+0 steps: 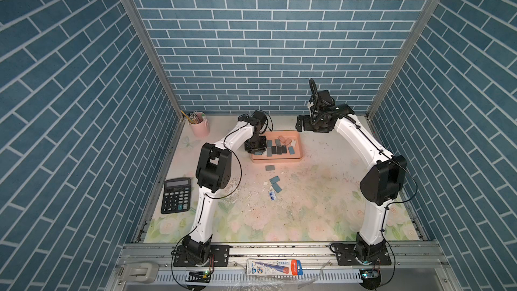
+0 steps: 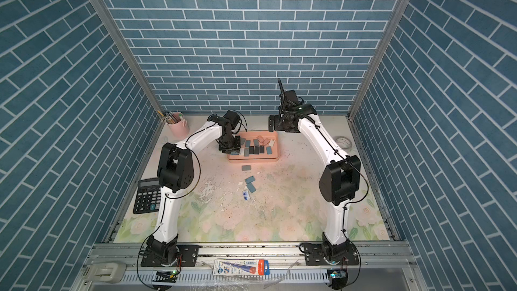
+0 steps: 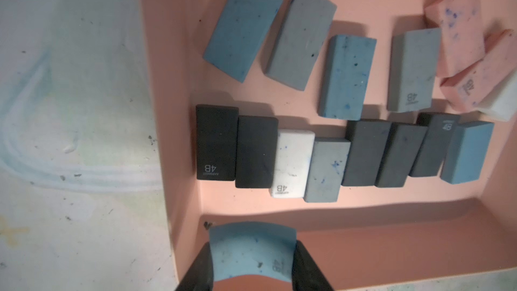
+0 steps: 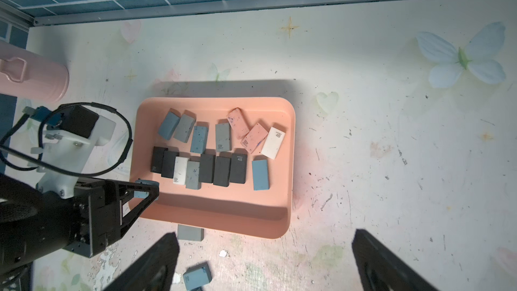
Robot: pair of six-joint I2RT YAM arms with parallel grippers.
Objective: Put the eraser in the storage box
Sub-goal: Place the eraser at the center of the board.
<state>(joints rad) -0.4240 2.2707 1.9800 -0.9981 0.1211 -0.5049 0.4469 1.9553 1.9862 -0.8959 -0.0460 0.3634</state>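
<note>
Tabletop in a pale floral print, scuffed and flaked white toward the middle, dotted with dark crumbs. Blue brick-pattern walls on 3 sides, with metal posts at the back corners. In the far left corner, a pale pink pencil cup; along the left edge, a black calculator; on the front rail, a pencil packet, print too small to read.

Storage box: salmon-pink, shallow, round-cornered, sitting toward the back between the 2 arms. Inside, 15 erasers lying flat in 2 loose rows: blue, grey, black, white and 2 speckled pink. On the bare table just in front of the box, a grey eraser; nearer the front, a blue eraser, a second blue eraser and a wrapped eraser.

Held eraser: blue, flecked with dark specks, looking bowed, pinched from both sides by the left gripper over the box's near left corner, inside the rim. Cannot tell whether touching the box floor. Right gripper spread wide with nothing between its fingers, raised near the box's far right corner.

"4B" printed on the held eraser, on a black eraser and on several others in the box; smaller line beneath too blurred to read.
</note>
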